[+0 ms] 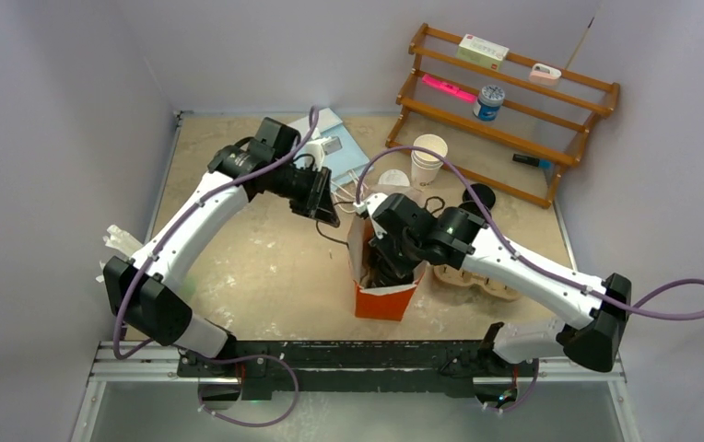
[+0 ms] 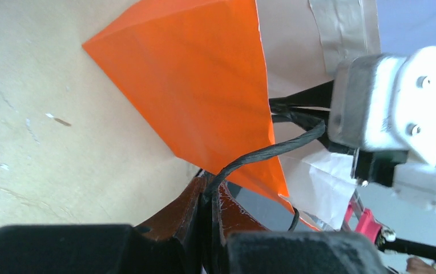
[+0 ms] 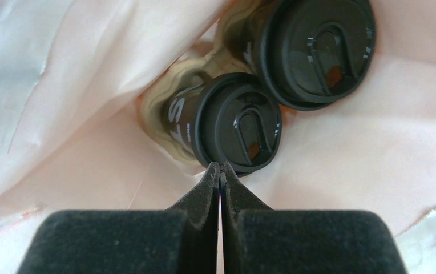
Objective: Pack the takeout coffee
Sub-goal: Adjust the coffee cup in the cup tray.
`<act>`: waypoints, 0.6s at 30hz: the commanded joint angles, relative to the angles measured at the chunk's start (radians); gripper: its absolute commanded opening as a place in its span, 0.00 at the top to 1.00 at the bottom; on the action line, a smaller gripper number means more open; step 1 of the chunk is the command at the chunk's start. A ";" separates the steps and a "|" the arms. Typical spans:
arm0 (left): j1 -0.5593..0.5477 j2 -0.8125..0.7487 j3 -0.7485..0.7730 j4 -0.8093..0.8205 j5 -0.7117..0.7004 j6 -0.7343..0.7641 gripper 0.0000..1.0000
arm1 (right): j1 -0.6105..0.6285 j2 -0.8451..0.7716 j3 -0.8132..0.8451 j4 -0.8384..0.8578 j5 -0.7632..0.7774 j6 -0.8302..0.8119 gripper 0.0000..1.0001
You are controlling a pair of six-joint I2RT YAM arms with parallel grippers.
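Tan counter point(image 1: 265, 267), orange bag point(image 1: 387, 299) standing on it, both claws busy at it.
We see the left claw point(image 2: 209, 191) pinched tight on the bag's black cord handle point(image 2: 273, 149). The right claw point(image 3: 220, 171) is down inside the bag, its jaws pressed together on nothing. Just ahead of its tips sits a lidded black cup point(image 3: 235, 123); a second lidded cup point(image 3: 318, 51) stands beyond that, both seated in brown pulp point(image 3: 164, 123).

A wooden rack point(image 1: 514, 110) stands behind stacked white cups point(image 1: 428, 158).
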 commanded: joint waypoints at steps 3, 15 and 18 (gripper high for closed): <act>-0.049 -0.039 0.020 -0.128 0.046 0.073 0.94 | 0.080 -0.037 0.056 -0.163 -0.059 0.088 1.00; -0.124 -0.053 0.002 -0.149 0.038 0.103 0.93 | 0.085 -0.079 -0.046 -0.032 -0.011 0.108 1.00; -0.135 -0.061 -0.015 -0.113 0.037 0.084 0.93 | 0.085 -0.061 -0.073 0.005 0.010 0.116 1.00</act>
